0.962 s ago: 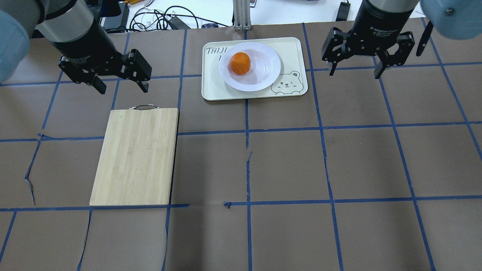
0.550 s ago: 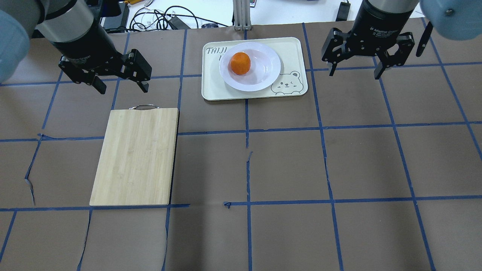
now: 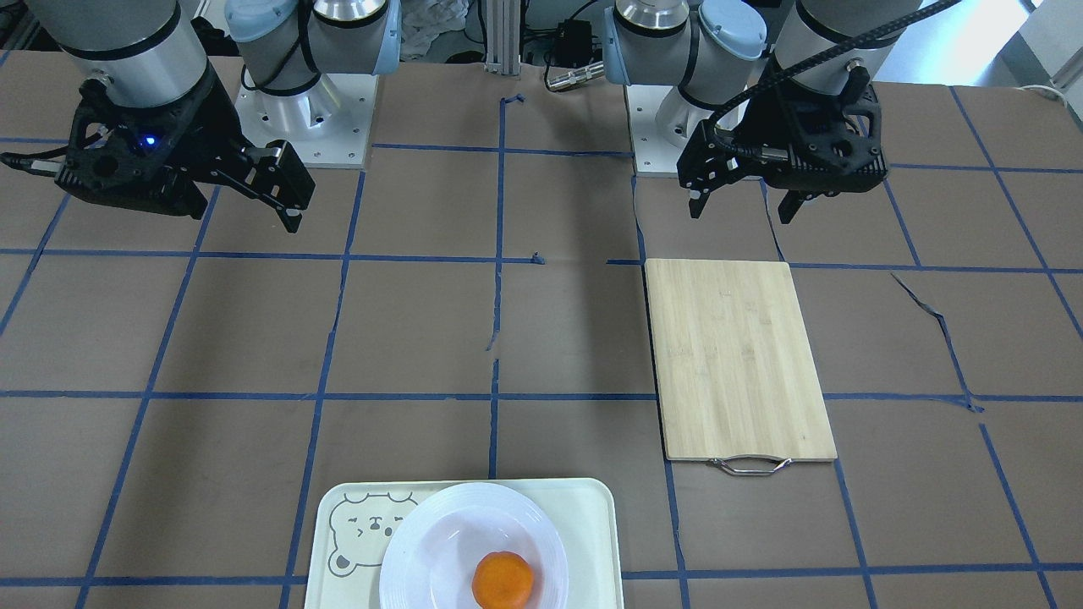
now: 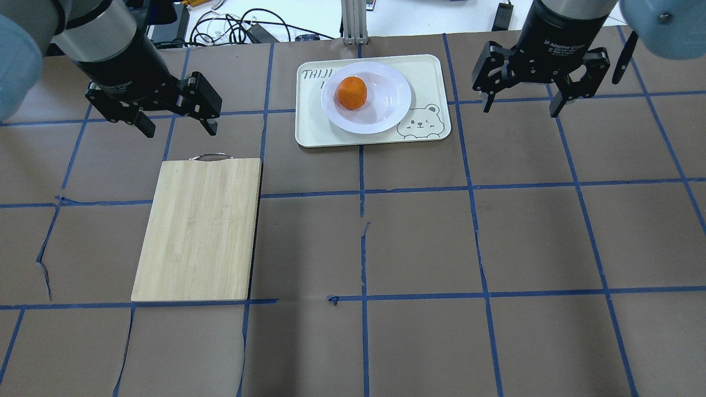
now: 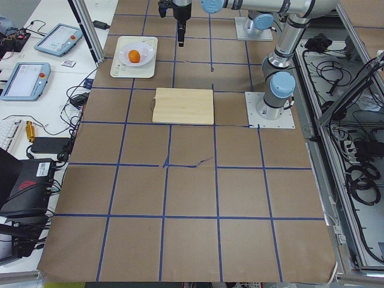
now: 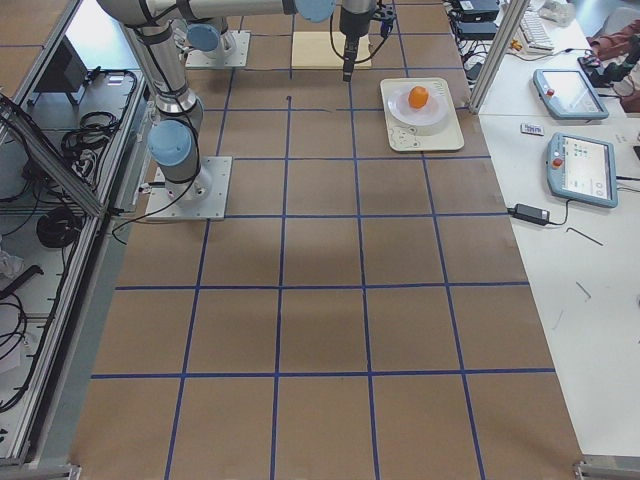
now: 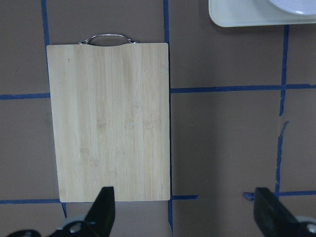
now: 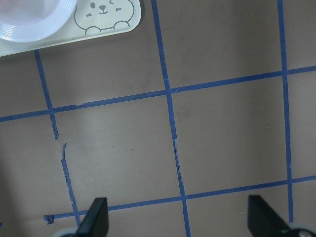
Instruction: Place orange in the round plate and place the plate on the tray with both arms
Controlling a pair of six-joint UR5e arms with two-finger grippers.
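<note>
The orange (image 4: 352,92) rests in the white round plate (image 4: 386,105), left of its centre. That plate stands on the cream tray (image 4: 427,77) with the bear face, at the table's far middle. In the front-facing view the orange (image 3: 503,580) sits in the plate (image 3: 440,541) on the tray (image 3: 592,516) at the bottom edge. My left gripper (image 4: 179,125) hangs open to the tray's left, holding nothing. Off to the tray's right, my right gripper (image 4: 519,107) is open as well, its fingers empty. Both wrist views show wide-spread fingertips; the left one shows mostly the cutting board, the right one mostly bare table.
A bamboo cutting board (image 4: 198,229) with a metal handle lies on the left half, just in front of my left gripper. Brown paper with blue tape lines covers the table. Cables (image 4: 237,27) lie beyond the far edge.
The right gripper has stayed in place. The left arm, plate, orange and tray stay as they were.
</note>
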